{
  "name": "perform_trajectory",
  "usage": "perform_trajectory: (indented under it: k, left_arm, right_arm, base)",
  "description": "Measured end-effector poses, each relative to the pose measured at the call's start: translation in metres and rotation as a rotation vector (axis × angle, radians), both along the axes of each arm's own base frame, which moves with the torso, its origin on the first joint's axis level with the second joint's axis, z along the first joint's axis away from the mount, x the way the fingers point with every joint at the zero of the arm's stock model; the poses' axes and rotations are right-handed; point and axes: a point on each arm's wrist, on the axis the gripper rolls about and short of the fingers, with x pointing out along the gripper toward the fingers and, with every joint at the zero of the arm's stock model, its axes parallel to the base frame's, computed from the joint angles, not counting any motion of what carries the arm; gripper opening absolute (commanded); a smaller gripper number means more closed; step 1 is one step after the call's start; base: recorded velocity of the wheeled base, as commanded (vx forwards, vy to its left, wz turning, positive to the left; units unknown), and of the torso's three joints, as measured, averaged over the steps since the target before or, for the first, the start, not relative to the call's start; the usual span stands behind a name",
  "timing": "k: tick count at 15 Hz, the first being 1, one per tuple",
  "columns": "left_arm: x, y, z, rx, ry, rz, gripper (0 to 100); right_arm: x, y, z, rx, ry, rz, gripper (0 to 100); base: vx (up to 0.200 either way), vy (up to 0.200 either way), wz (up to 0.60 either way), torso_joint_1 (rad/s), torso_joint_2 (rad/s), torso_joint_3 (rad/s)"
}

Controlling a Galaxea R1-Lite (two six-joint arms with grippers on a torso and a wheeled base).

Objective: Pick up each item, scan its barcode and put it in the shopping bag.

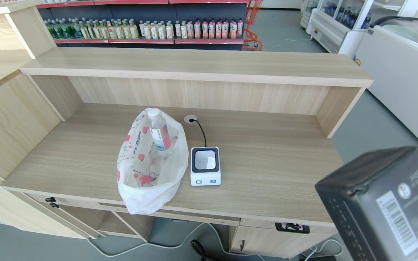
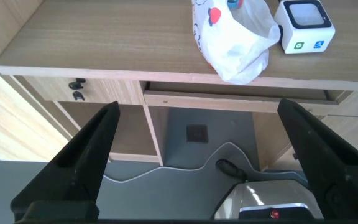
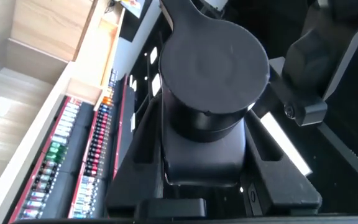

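Observation:
A white shopping bag (image 1: 147, 170) with red prints stands open on the wooden counter (image 1: 267, 156). A clear water bottle (image 1: 159, 134) leans upright inside it. Just right of the bag sits the white barcode scanner (image 1: 205, 165), window facing up. My right gripper (image 3: 207, 124) is shut on a black container (image 3: 213, 56) with a round lid. That black container (image 1: 379, 203) hangs off the counter's front right corner, its barcode label turned toward the head camera. My left gripper (image 2: 199, 109) is open, raised in front of the counter, short of the bag (image 2: 235, 43) and scanner (image 2: 304, 25).
The scanner's black cable (image 1: 200, 128) runs back to a hole in the counter. A raised ledge (image 1: 194, 65) and side walls enclose the counter's back and sides. Drink shelves (image 1: 147, 30) stand behind, freezers (image 1: 401, 69) to the right. Cords (image 2: 222, 165) lie on the floor under the counter.

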Motion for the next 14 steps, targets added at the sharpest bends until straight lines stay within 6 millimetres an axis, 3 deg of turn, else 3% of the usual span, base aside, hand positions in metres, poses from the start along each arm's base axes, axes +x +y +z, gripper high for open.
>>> perform_trajectory:
  k: [4,6,8,11,14]
  left_arm:
    - [0.0,0.0,0.0,0.0,0.0,0.0,100]
    - [0.0,0.0,0.0,0.0,0.0,0.0,100]
    - [0.0,0.0,0.0,0.0,0.0,0.0,100]
    - [0.0,0.0,0.0,0.0,0.0,0.0,100]
    - [0.0,0.0,0.0,0.0,0.0,0.0,100]
  right_arm:
    - [0.0,0.0,-0.001,-0.005,0.01,0.007,0]
    - [0.006,0.003,0.003,-0.009,0.129,-0.024,0]
    - [0.024,0.004,0.006,0.054,0.433,-0.259,0]
    - [0.047,-0.014,0.002,0.329,1.009,-0.64,0]
    - [0.064,-0.059,-0.002,0.639,1.225,-0.907,0]
  base:
    - [0.0,0.0,0.0,0.0,0.0,0.0]
    - [0.0,0.0,0.0,0.0,0.0,0.0]
    - [0.0,0.0,0.0,0.0,0.0,0.0]
    - [0.0,0.0,0.0,0.0,0.0,0.0]
    - [0.0,0.0,0.0,0.0,0.0,0.0]
